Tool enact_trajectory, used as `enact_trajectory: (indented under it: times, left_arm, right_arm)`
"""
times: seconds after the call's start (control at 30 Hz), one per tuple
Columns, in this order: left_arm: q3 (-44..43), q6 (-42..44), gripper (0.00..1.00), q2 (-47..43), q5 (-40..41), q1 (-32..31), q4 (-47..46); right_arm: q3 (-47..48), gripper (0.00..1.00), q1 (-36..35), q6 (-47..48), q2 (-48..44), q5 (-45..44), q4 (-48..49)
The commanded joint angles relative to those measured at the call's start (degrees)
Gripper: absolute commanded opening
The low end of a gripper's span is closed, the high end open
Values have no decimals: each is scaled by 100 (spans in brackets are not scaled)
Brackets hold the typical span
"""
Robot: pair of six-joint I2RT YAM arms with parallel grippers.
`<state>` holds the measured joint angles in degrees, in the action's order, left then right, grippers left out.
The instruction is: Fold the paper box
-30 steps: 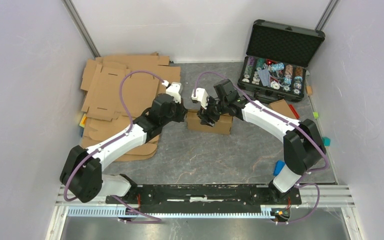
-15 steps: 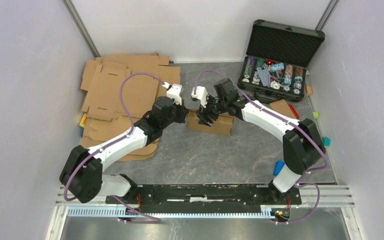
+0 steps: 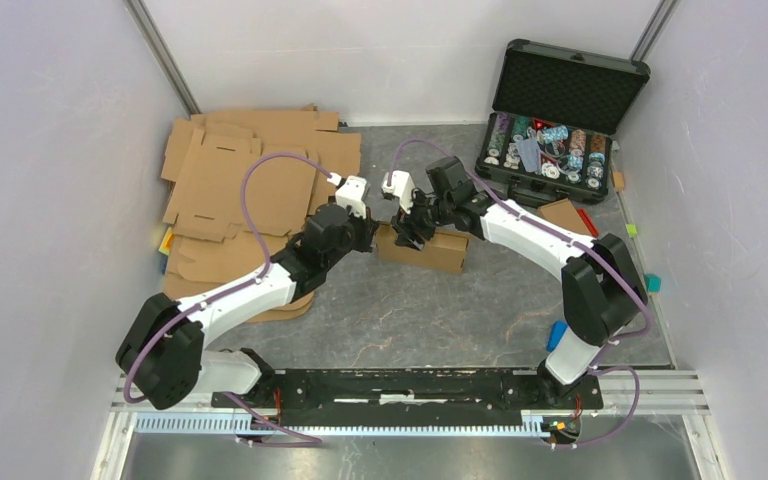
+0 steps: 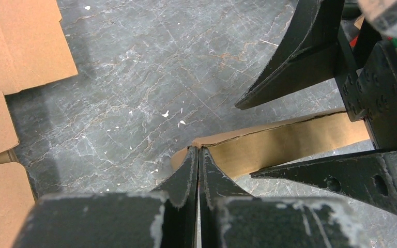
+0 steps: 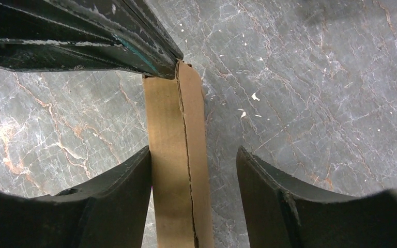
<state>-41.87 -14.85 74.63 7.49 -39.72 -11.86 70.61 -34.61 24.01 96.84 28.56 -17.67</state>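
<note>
table (image 3: 390, 310): grey and marbled; both arms were bolted at its near edge.
flat cardboard sheets (image 3: 230, 190): a loose brown pile lay at the far left of the table, partly under the left arm.
left arm (image 3: 250, 290): it reached from the near left toward the middle, over the edge of the pile.
right arm (image 3: 530, 235): it reached from the near right toward the middle.
black case (image 3: 560, 110): it stood open at the far right corner, lid raised, with rows of chips (image 3: 545, 150) inside.
paper box (image 3: 440, 250): brown and partly folded, it sat on the table near the middle, right of the pile and nearer than the case, with one gripper at each side of its left end.
left gripper (image 4: 198, 155): fully closed with nothing between its fingers; the tips touched the corner of the box's upright wall.
right gripper (image 5: 194, 155): jaws apart, straddling the top edge of that wall; one finger was just beside the cardboard, the other stood clear of it over bare table.
blue block (image 3: 557, 334): it lay near the right arm's base.
</note>
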Motion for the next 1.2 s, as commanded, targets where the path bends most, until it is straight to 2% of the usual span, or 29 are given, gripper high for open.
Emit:
enact_trajectory:
  times: [0.0,0.33,0.77,0.97,1.07,1.17]
  left_arm:
    - [279,263,2,177,40,-76,576]
    - [147,-80,2,371,49,-57,732]
    - [-28,-171,2,510,-107,-53,918]
    - [-223,-424,34,81,-186,-53,1388]
    - [-243,-540,45,-186,-282,-40,1484]
    - [-297,-715,50,-290,-596,116,1485]
  right_arm:
    - [269,64,38,-111,103,-63,166]
    - [244,47,143,-186,107,-52,174]
    - [245,43,161,-128,99,-7,108]
    - [266,43,165,-38,91,45,35]
    - [254,43,165,-4,75,56,18]
    - [252,45,165,7,63,67,10]
